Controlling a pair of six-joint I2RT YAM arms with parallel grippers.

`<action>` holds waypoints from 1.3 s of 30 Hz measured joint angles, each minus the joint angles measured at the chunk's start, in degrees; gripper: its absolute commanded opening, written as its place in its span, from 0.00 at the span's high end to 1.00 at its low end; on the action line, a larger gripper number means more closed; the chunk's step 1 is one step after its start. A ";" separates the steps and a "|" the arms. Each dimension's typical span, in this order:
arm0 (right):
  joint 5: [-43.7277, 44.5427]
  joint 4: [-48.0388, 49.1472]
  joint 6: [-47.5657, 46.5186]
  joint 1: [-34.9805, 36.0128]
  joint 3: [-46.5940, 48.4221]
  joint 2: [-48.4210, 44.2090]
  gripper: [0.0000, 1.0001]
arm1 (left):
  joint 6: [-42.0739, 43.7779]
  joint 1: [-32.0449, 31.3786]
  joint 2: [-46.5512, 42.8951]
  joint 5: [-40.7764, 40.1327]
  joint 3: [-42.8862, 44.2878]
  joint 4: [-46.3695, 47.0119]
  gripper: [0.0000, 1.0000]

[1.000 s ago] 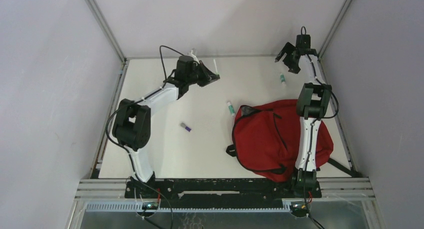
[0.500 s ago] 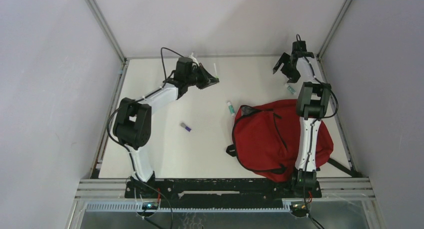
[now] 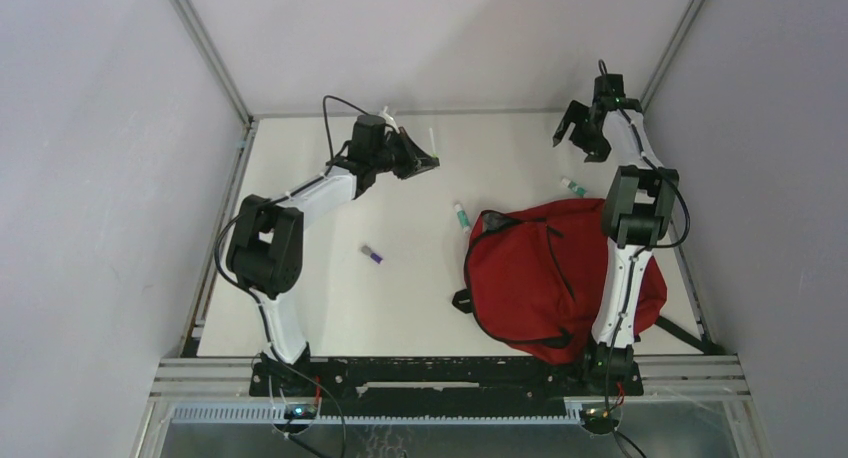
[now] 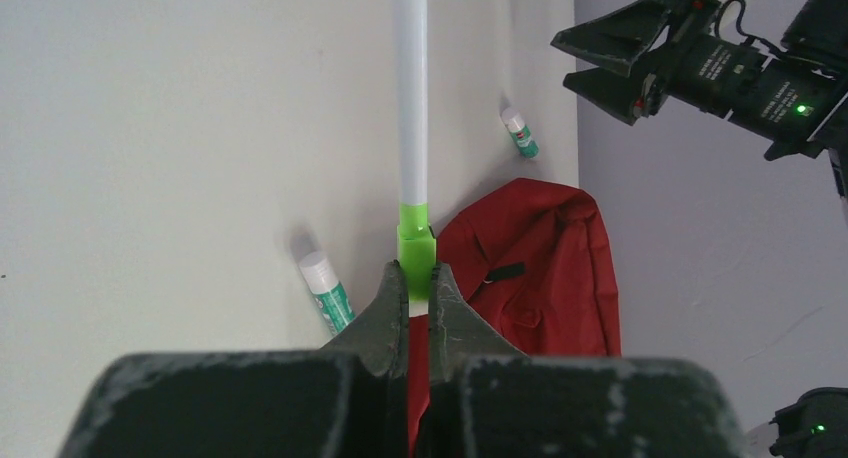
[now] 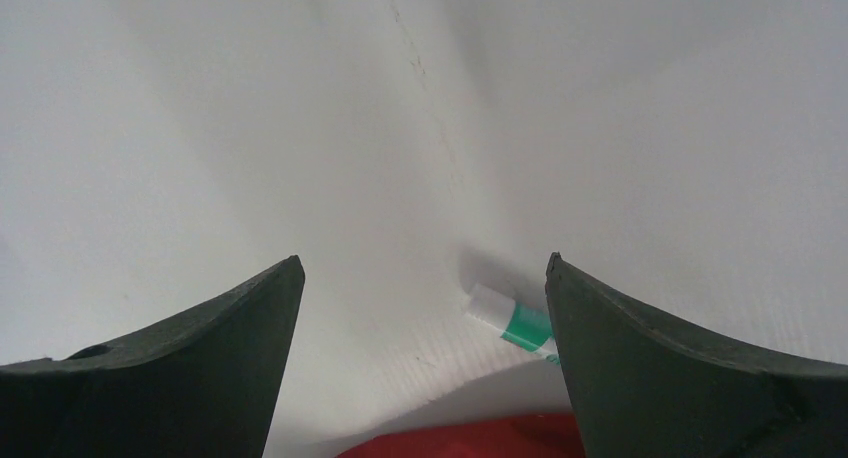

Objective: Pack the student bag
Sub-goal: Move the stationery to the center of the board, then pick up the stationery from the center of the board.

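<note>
The red student bag (image 3: 545,278) lies at the right of the table, under my right arm; it also shows in the left wrist view (image 4: 545,268) and as a red edge in the right wrist view (image 5: 470,443). My left gripper (image 3: 428,160) (image 4: 417,278) is shut on a white pen with a green cap (image 4: 411,108), held above the table left of the bag. My right gripper (image 3: 580,138) (image 5: 423,268) is open and empty, hovering at the far right. A white-and-green glue stick (image 3: 573,187) (image 5: 512,321) lies below it, just beyond the bag's far edge.
A second glue stick (image 3: 461,215) (image 4: 327,291) lies left of the bag's top. A small purple item (image 3: 371,255) lies mid-table. Grey walls (image 3: 700,128) close the table in, near the right gripper.
The glue stick at the far right has shifted towards the bag. My right gripper has swung slightly at the far right corner, staying open. My left gripper has barely moved with the pen.
</note>
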 measured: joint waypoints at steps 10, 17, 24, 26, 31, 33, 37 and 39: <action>2.78 -2.67 -5.88 1.38 -3.06 -0.33 0.00 | 0.02 0.00 0.00 0.61 0.00 -0.04 1.00; 2.56 -2.16 -9.31 2.23 -13.88 -3.74 0.00 | 0.70 0.00 0.00 0.83 0.00 -1.18 1.00; 3.41 0.17 -11.21 2.56 -21.88 -7.98 0.02 | 1.07 0.00 0.00 0.96 0.00 -2.05 1.00; 4.79 0.57 -11.65 2.95 -23.08 -8.59 0.03 | 1.07 0.00 0.00 0.98 0.00 -2.16 1.00; 7.96 1.29 -12.50 4.00 -24.61 -9.49 0.04 | 1.05 0.00 0.00 1.01 0.00 -2.38 1.00; 8.24 1.51 -12.87 4.50 -25.44 -10.10 0.07 | 1.07 0.00 0.00 1.03 0.00 -2.38 1.00; 8.90 1.57 -13.20 4.74 -25.66 -10.27 0.11 | 1.07 0.00 0.00 1.03 0.00 -2.38 1.00; 9.11 1.53 -13.27 4.74 -25.59 -10.27 0.11 | 1.07 0.00 0.00 1.03 0.00 -2.40 1.00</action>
